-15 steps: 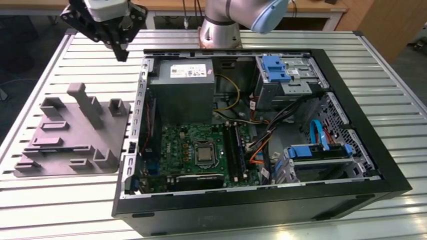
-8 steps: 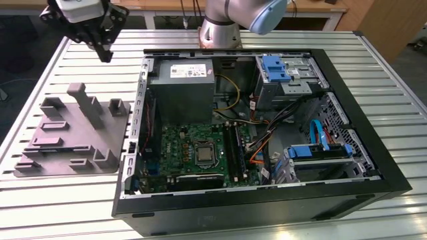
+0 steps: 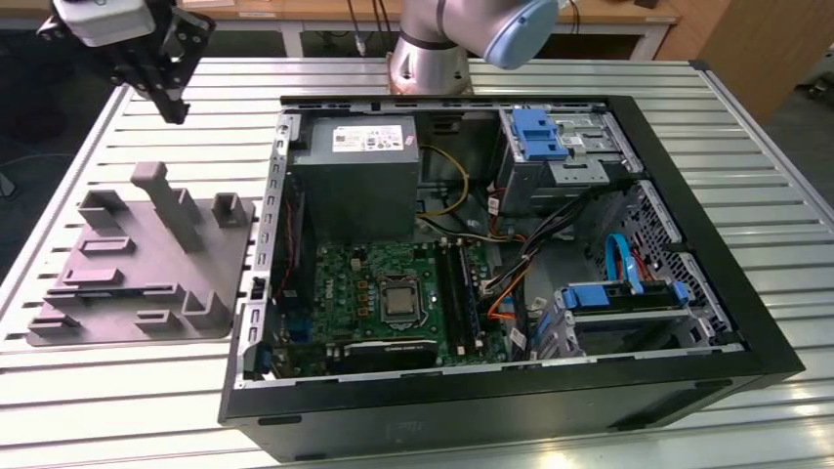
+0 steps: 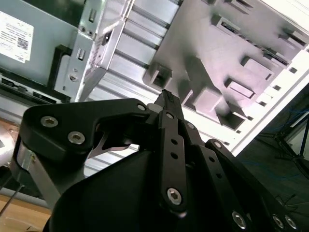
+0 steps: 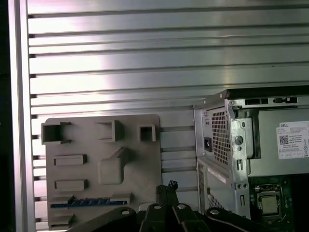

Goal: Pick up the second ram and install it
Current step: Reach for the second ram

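The second ram [image 5: 90,200] lies edge-on as a narrow dark bar with a bluish sheen in a slot of the grey fixture plate [image 5: 82,145]. My gripper [image 3: 170,109] hangs high over the slatted table, beyond the fixture plate [image 3: 131,264] on the exterior view's left. Its black fingers meet at a point and hold nothing. In both wrist views the gripper's tips [image 4: 166,95] [image 5: 166,187] hover apart from the plate [image 4: 231,43]. The green motherboard [image 3: 378,283] with its long black slots [image 3: 456,283] sits in the open computer case.
The open black case [image 3: 521,391] fills the middle and the exterior view's right of the aluminium table [image 3: 195,98]. Inside are a grey power supply [image 3: 354,176], blue drive brackets [image 3: 537,132] and loose cables [image 3: 509,283]. The arm's base [image 3: 431,59] stands behind the case.
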Controlling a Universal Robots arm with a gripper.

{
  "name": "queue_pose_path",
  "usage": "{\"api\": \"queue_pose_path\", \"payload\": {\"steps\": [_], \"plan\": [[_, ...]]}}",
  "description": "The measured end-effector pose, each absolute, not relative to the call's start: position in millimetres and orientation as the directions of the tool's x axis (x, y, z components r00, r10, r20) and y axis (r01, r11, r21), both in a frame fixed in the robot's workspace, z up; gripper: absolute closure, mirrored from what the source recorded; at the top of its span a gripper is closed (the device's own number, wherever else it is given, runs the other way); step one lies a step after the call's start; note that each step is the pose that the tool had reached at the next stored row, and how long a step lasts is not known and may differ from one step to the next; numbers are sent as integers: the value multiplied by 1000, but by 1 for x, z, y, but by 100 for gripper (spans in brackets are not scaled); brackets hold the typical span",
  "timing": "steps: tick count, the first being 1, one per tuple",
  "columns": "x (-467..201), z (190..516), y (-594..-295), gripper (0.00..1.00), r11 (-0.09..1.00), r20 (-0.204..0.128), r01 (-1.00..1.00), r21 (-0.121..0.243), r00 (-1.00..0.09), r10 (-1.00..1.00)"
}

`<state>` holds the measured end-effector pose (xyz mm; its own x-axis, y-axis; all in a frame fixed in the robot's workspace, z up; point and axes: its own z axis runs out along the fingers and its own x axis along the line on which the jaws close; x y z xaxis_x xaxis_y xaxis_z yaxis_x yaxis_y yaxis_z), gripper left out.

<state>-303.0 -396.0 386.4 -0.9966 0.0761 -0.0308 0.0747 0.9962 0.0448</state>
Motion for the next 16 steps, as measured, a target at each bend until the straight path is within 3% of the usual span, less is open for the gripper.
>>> {"api": "queue_pose_path", "payload": {"steps": [16], "plan": [[-358, 383, -394, 90, 996, -31, 75, 45, -997, 76]]}}
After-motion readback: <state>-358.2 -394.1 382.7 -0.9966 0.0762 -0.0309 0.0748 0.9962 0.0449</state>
